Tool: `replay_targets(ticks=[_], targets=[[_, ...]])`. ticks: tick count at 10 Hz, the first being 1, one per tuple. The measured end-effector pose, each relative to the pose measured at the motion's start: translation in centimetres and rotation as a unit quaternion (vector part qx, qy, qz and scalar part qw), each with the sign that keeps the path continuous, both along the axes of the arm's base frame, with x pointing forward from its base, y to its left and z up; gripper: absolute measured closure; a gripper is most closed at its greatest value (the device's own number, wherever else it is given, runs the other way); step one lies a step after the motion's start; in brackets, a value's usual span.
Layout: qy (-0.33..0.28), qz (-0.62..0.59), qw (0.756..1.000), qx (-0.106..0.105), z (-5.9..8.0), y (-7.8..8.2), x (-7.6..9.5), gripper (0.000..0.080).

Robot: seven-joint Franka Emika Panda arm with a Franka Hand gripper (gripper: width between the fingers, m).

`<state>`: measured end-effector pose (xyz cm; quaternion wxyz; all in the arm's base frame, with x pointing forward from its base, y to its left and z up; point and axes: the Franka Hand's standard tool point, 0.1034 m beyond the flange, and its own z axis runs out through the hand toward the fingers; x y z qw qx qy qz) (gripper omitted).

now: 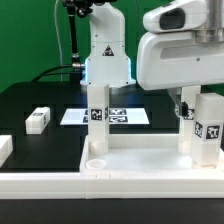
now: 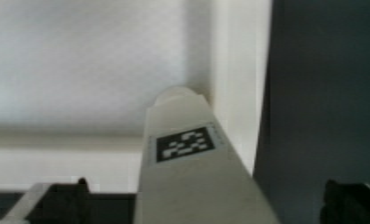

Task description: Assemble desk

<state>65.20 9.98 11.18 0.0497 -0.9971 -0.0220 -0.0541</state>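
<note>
Leg may get knocked askew
Your gripper (image 2: pixel 203 203) stands wide open astride the upright leg (image 2: pixel 191 150) at the desk panel's (image 1: pixel 130 160) corner; lift off-line and a finger could clip it loose.

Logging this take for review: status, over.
End effector open, jaws either side of upright leg, not touching. Leg standing at desk panel corner. No obstruction visible.

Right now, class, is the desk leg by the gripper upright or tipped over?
Upright: the leg stands vertical at the desk panel's corner, unlike the loose leg lying flat.
</note>
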Motion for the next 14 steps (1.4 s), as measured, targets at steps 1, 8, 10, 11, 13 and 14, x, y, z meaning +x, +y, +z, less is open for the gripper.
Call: replay_targets(ticks=[1, 8, 10, 11, 13, 14], targets=[[0.005, -0.014, 1.000, -0.002, -0.27, -0.44, -0.67, 0.0150], [0.030, -0.249, 0.968, 0.024, -0.41, -0.17, -0.40, 0.0511], [0.065, -0.434, 0.897, 0.050, -0.50, -0.21, -0.45, 0.0511], [0.080, -0.528, 0.843, 0.066, -0.56, -0.36, -0.40, 0.0511], [0.097, -0.612, 0.780, 0.087, -0.59, -0.40, -0.47, 0.0508], [0.101, -0.639, 0.757, 0.089, -0.60, -0.30, -0.50, 0.0508]])
